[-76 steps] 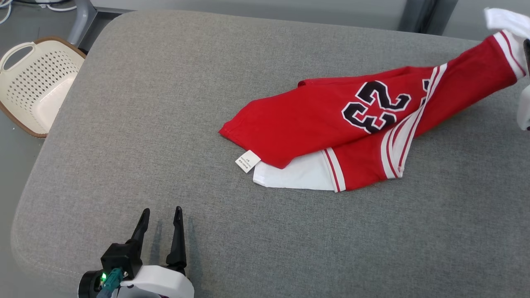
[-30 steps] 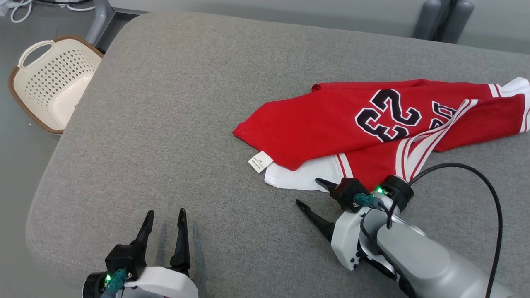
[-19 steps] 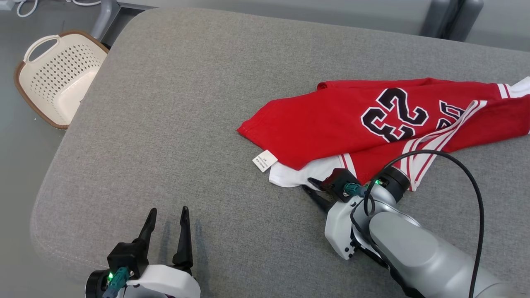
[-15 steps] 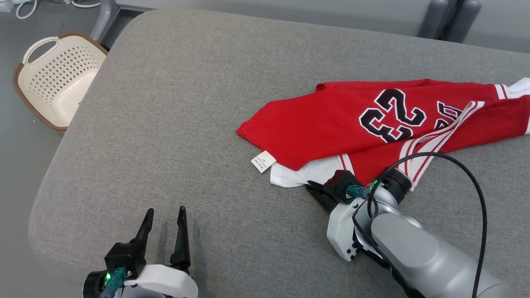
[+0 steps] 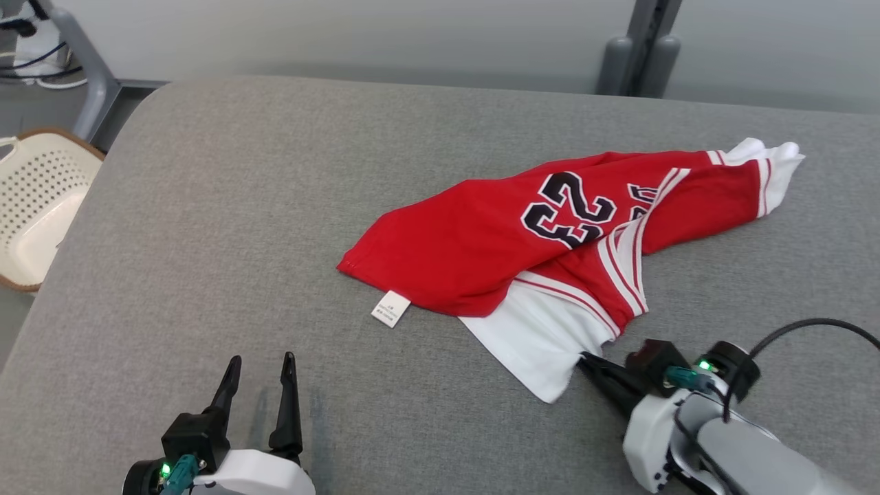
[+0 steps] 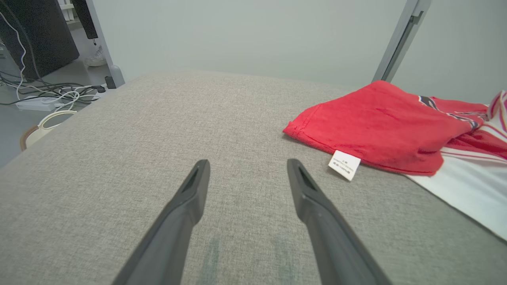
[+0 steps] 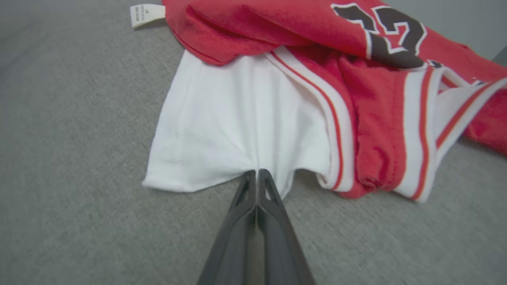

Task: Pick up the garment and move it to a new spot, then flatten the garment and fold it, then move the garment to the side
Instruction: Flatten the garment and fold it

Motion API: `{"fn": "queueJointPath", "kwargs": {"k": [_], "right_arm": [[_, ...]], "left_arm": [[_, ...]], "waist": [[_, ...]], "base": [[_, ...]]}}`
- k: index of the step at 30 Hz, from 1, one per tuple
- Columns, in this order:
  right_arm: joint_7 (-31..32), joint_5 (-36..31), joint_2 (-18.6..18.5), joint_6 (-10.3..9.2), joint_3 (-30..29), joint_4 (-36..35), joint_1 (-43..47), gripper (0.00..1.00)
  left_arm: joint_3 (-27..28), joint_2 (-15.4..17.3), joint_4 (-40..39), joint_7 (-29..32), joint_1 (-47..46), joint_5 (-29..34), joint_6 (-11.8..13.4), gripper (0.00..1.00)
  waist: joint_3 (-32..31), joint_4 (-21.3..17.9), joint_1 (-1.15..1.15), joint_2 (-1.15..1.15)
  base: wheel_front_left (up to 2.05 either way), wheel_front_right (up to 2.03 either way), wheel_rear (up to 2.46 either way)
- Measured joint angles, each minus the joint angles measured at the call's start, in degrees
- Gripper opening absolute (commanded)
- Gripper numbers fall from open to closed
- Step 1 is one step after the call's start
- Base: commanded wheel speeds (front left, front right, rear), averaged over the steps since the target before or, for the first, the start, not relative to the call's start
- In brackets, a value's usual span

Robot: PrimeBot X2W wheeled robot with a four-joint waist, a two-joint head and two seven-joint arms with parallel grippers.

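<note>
Grey surface (image 5: pixel 206 206). Fingers of right gripper (image 5: pixel 584 356) pressed together, pinching white hem of garment (image 5: pixel 467 254); the rest spreads ahead of the tips. Long axis slants from tag corner, ahead-left, to white-trimmed end, far ahead-right. Fingers of left gripper (image 5: pixel 261 357) spread; garment ahead-right, apart.

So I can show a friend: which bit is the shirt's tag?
On the wide grey cushion lies a red jersey with black numbers. Near its left tip, on the near edge, a small white label rests on the grey, far tinier than the plain white cloth beside it.
</note>
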Motion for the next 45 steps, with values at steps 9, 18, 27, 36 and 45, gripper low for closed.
{"fn": "queueJointPath", "kwargs": {"k": [9,18,27,36,45], "right_arm": [[0.1,-4.8,-9.2,-0.01,-12.7,-8.7,8.6,0.0],[0.1,-8.3,-9.8,-0.01,-26.3,-9.5,17.3,0.0],[0.1,-11.1,-5.4,-0.01,-41.9,-12.0,21.7,1.0],[0.1,-20.1,4.6,-0.01,-57.6,-25.4,24.2,1.0],[0.1,-23.2,11.8,-0.01,-62.1,-30.6,29.8,1.0]], "left_arm": [[1.6,0.0,0.5,0.0,1.9,2.0,-1.4,1.0],[1.9,0.0,0.9,0.0,2.6,2.6,-2.0,1.0],[3.6,0.0,1.3,0.0,2.7,4.0,-2.4,1.0],[6.1,0.0,-0.4,0.0,2.6,5.6,-1.6,1.0],[7.6,0.0,-0.7,0.0,3.1,7.2,-1.7,1.0]], "waist": [[-3.4,-5.7,0.0,0.0],[-5.5,-8.7,0.0,0.0],[-6.7,-9.9,0.0,0.0],[-7.9,-10.3,0.0,0.0],[-10.0,-10.3,0.0,0.0]], "base": [[0.0,0.0,0.0],[0.0,0.0,0.0],[0.0,0.0,0.0],[0.0,0.0,0.0],[0.0,0.0,0.0]]}}
